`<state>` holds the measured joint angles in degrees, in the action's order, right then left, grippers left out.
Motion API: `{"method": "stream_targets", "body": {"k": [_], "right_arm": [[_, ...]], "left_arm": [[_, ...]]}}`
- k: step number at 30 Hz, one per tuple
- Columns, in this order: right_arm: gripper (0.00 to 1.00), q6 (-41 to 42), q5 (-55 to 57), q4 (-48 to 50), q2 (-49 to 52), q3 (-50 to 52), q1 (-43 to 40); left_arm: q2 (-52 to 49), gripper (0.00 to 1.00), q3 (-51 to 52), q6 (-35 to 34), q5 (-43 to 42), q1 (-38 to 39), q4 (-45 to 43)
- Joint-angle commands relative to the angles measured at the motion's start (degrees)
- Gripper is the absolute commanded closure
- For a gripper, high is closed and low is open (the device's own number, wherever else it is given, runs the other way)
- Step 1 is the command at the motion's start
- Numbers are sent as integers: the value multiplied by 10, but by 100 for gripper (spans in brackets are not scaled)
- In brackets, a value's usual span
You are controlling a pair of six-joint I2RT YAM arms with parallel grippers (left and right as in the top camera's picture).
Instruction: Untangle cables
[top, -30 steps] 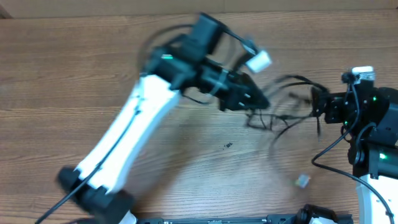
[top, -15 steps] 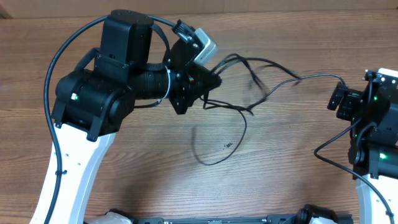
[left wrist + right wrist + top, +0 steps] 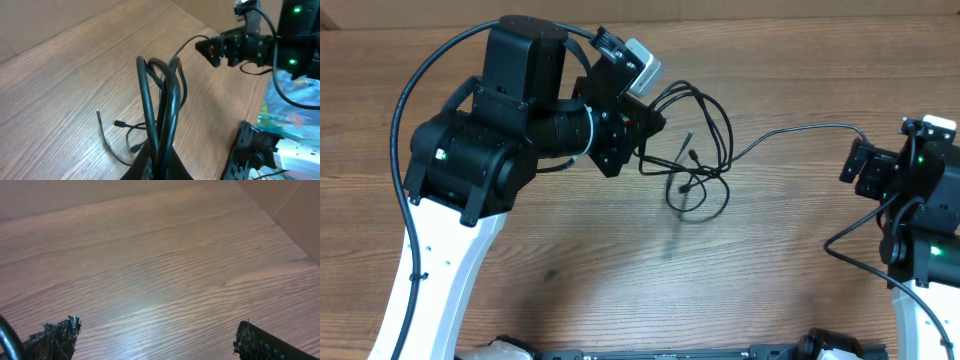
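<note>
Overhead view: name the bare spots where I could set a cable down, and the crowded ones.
The table is bare at front centre, between the left arm and right arm, below the cables. The far strip beyond the strand to the right gripper is free too. Crowded: the loops beside the left gripper.

This is a robotics lab bench. Two arms, left (image 3: pixel 480 160) and right (image 3: pixel 920 200), built of black joints and white links, stand at a wood-grain desk (image 3: pixel 620 290). Green status lights (image 3: pixel 921 158) glow on their housings, and a small camera (image 3: pixel 642 65) rides on the left wrist. A plain brown board (image 3: pixel 770 8) stands along the desk's far edge. Off the desk's side lies what looks like a white part of the right arm. Thin cables (image 3: pixel 169 100) rise from the left tool (image 3: pixel 159 167).
</note>
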<state>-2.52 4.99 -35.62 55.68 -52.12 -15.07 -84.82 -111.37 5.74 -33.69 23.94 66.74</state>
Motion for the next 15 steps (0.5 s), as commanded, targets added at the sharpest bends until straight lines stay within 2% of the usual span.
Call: {"method": "stream_targets", "body": {"k": [1,8,15], "right_arm": [[0,23,15,-5,0,-8,-4],[0,24,42,-11,0,-8,-4],[0,24,42,-11,0,-8,-4]], "left_arm": [[7,96,-8,-45,87,-4,2],[10,96,-8,-182,292,-4,2],[10,96,-8,-286,415,-4,5]]}}
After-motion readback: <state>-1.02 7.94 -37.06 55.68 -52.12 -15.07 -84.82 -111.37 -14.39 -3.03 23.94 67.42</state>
